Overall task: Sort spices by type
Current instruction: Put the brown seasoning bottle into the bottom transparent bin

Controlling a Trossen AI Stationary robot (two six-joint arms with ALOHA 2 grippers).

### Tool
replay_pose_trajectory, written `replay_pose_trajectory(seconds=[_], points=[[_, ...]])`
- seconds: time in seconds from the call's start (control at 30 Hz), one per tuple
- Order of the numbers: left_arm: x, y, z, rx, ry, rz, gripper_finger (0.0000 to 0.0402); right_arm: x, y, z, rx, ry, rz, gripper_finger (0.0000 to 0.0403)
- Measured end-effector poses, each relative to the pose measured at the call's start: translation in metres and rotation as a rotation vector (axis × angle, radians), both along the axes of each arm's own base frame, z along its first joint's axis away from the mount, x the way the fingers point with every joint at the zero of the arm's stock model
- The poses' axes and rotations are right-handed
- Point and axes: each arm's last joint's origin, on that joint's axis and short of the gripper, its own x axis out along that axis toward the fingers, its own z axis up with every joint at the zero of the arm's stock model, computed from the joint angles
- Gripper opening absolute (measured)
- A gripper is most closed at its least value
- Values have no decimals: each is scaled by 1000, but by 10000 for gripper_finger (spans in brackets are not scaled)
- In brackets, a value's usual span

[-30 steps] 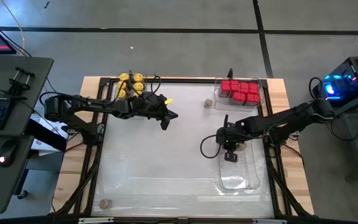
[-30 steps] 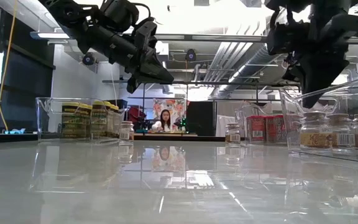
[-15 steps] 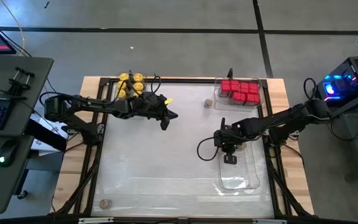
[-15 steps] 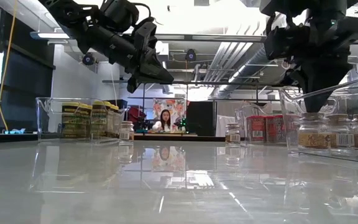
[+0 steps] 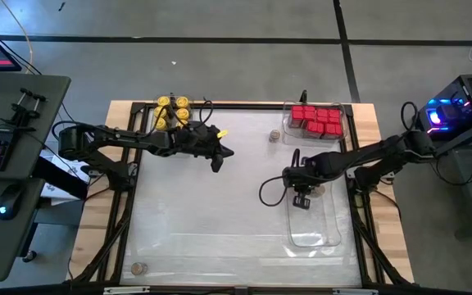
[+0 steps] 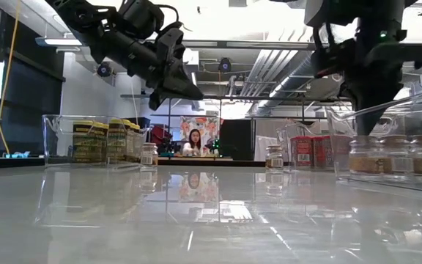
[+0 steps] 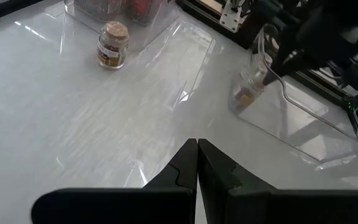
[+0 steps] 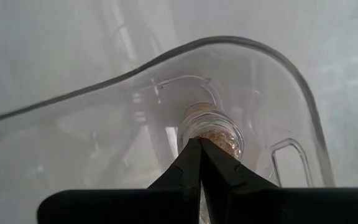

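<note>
Jaws on both of my arms are pressed fully together, gripping nothing. My left gripper [image 5: 217, 161] hangs over the surface [image 5: 211, 213] just right of the yellow-lidded jars [image 5: 173, 111] in their far-left tray. My right gripper [image 5: 301, 199] sits above the clear tray [image 5: 322, 233] on the right, over a tan-lidded jar [image 8: 211, 132] standing inside. Red boxes [image 5: 315, 120] fill the far-right tray; another tan-lidded jar [image 7: 111, 45] stands loose just left of them.
</note>
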Motion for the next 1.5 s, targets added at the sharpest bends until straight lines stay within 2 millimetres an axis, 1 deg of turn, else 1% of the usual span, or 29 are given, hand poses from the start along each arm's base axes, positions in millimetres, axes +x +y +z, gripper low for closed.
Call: replay_pose_trajectory(seconds=[0.1,0.23,0.33,0.5,0.63,0.67,0.73,0.83,0.97,1.03,1.1,1.2,1.33,1.4,1.5], points=[[0,0,-1,-2,9,0,0,1,-2,1,-3,-9,-42,0],[0,0,-1,-2,8,0,0,4,-2,7,-2,-7,-38,0],[0,0,-1,-1,8,0,0,8,-1,18,2,-26,-20,0],[-1,0,-1,21,11,-12,0,7,-1,37,-5,10,26,0],[-4,7,1,15,12,8,0,10,-2,56,-52,-1,37,0],[-6,10,4,8,29,16,0,11,-2,62,-66,-17,34,0],[-9,20,17,-6,71,48,0,14,-3,71,-94,-45,25,0],[-14,42,39,2,203,125,0,19,-4,83,-152,-112,-8,0],[-14,77,61,98,427,152,0,26,-8,89,-238,-195,-48,0],[-13,94,67,103,547,155,0,31,-12,87,-230,-255,-89,0],[-11,109,62,64,683,142,0,36,-15,83,-190,-304,-127,0],[-7,123,47,7,856,142,0,46,-16,78,-143,-418,-165,0],[-1,125,25,-23,1024,133,0,55,-14,74,-88,-530,-204,0],[3,125,18,-18,1040,129,0,56,-14,74,-77,-550,-217,0],[6,127,11,42,1092,140,0,58,-14,75,-72,-565,-221,0]])
